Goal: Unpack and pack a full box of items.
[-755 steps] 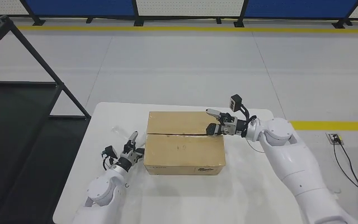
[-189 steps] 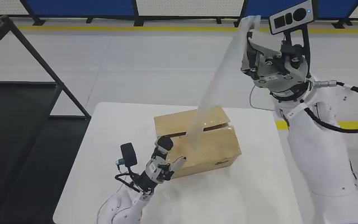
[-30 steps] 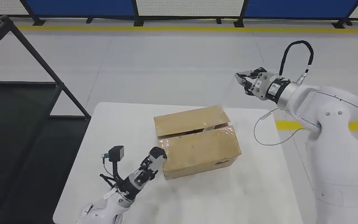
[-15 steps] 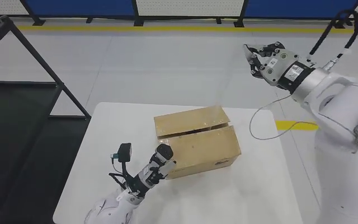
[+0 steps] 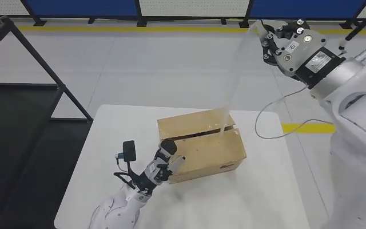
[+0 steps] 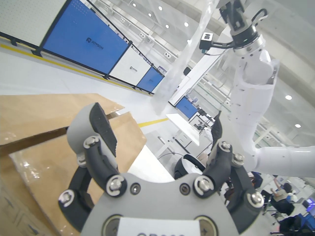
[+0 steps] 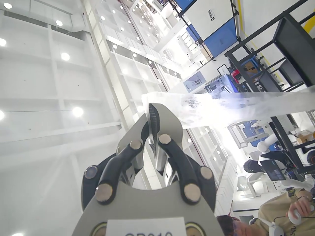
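Observation:
A brown cardboard box [image 5: 200, 147] sits turned at an angle in the middle of the white table [image 5: 114, 131], its top flaps meeting at a seam. A long strip of clear tape [image 5: 240, 74] runs from the box's far right top edge up to my right gripper [image 5: 267, 35], which is raised high above the table and shut on the strip's end [image 7: 221, 110]. The pinched fingertips [image 7: 152, 114] show in the right wrist view. My left gripper [image 5: 170, 156] stands open at the box's near left corner [image 6: 49, 133]. The tape [image 6: 182, 60] and the right gripper [image 6: 233, 13] show above it.
A black metal frame [image 5: 34, 74] stands off the table's left side. A thin cable [image 5: 269, 123] loops from the right arm over the table's far right corner. Bare tabletop lies left of and in front of the box.
My right gripper has climbed up and away from the box, drawing the clear tape strip out longer. My left gripper has risen too.

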You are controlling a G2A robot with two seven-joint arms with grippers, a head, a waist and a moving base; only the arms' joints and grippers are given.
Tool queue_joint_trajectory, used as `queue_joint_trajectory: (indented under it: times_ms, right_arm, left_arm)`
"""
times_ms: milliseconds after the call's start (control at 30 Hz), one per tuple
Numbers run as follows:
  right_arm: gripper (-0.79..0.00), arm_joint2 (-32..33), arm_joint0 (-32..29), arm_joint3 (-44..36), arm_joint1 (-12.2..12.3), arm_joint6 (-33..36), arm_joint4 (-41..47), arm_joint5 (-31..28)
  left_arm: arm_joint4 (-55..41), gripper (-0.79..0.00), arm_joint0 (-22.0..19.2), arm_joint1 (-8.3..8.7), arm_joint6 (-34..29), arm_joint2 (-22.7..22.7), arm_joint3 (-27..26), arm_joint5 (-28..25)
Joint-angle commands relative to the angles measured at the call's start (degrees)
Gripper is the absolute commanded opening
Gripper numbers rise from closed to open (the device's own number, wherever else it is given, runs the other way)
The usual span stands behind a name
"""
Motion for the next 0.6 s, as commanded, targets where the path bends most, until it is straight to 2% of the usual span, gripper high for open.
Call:
queue_joint_trajectory:
  times_ms: [0,33,67,200,567]
  right_arm:
    - [-0.785,-0.2,0.2,-1.0,0.1,-0.3,0.2,-0.7]
    - [-0.785,-0.4,0.1,-1.5,0.1,-0.5,0.2,-1.0]
    - [-0.785,-0.6,0.0,-1.9,0.1,-0.7,0.3,-1.2]
    - [-0.785,-1.3,-0.1,-3.5,0.2,-1.3,0.1,-2.7]
    - [-0.785,-2.3,0.3,-4.2,0.4,-2.4,-1.0,-1.2]
  left_arm:
    - [-4.7,0.000,-0.3,-0.35,0.3,2.4,0.8,-1.3]
    - [-4.5,0.000,-1.1,-0.33,-0.2,2.2,1.3,-1.4]
    - [1.4,0.000,-2.2,-0.20,0.7,1.1,1.4,-0.1]
    - [10.3,0.000,-2.6,-0.73,6.8,3.4,2.0,2.4]
    - [10.3,0.000,-2.6,-0.73,6.8,3.4,2.0,2.4]
